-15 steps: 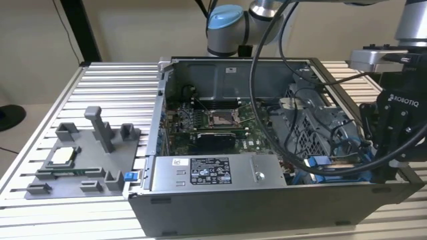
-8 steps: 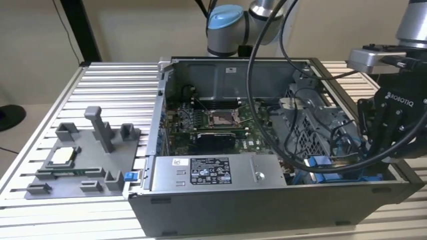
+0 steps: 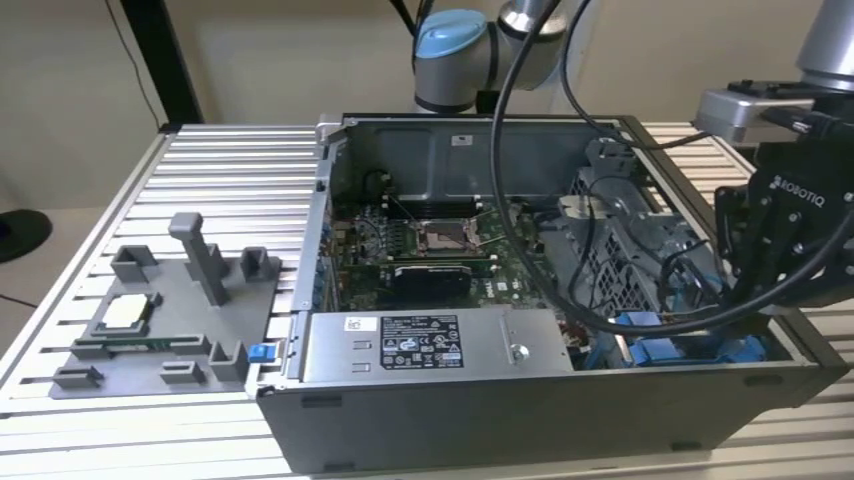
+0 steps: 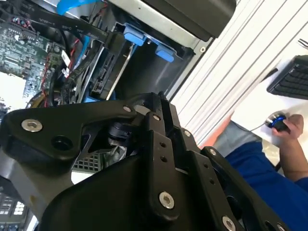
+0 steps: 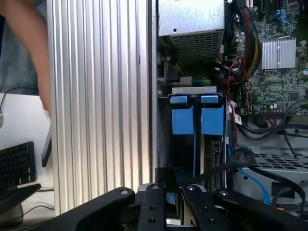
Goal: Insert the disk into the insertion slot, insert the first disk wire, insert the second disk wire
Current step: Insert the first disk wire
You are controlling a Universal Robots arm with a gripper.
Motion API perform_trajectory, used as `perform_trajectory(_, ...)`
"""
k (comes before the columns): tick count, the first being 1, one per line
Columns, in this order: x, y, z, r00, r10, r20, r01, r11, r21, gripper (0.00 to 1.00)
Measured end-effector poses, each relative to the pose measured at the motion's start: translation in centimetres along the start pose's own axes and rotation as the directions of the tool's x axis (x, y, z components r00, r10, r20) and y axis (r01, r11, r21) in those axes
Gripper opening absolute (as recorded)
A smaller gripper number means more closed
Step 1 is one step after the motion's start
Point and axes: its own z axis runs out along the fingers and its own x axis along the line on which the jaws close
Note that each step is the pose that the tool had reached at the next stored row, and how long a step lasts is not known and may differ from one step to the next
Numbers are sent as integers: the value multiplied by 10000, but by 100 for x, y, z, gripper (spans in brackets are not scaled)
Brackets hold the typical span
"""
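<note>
1. The table carries the open computer case. The end effector hangs over one corner of the case, just inside its side wall.
2. The end effector is closed and holding nothing.
3. The slot lies straight ahead of it, near.
4. The disk appears seated there on edge, its long axis pointing away from the end effector.
5. Loose cables crowd the side away from the wall, so room looks tight.

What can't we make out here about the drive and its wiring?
1. How deep the drive sits in the bay: in the first wrist view the hand covers its near end.
2. The same in the exterior view: black cables cross it.
3. Whether the drive is wired up: in the second wrist view its connector end lies in shadow.
</note>
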Motion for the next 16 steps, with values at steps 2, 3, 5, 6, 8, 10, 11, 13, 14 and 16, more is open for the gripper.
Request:
perform_trajectory(2, 1, 0, 0, 9994, 40, 339, -42, 10000, 36, 0)
perform_trajectory(3, 0, 0, 0, 9986, 59, 527, -62, 10000, 57, 0)
perform_trajectory(5, 0, 0, 0, 9960, 92, 887, -102, 9999, 110, 0)
perform_trajectory(6, 0, 0, 0, 9942, 107, 1073, -123, 9998, 139, 0)
perform_trajectory(8, 0, 0, 0, 9895, 134, 1441, -162, 9997, 185, 0)
perform_trajectory(10, 0, 0, 0, 9799, 172, 1987, -224, 9995, 242, 0)
perform_trajectory(11, 0, 0, 0, 9760, 185, 2168, -246, 9994, 256, 0)
perform_trajectory(13, 0, 0, 0, 9626, 228, 2699, -315, 9991, 282, 0)
perform_trajectory(14, 0, 0, 1, 9577, 243, 2867, -338, 9990, 283, 0)
perform_trajectory(16, 0, 0, 1, 9484, 290, 3157, -396, 9988, 271, 0)
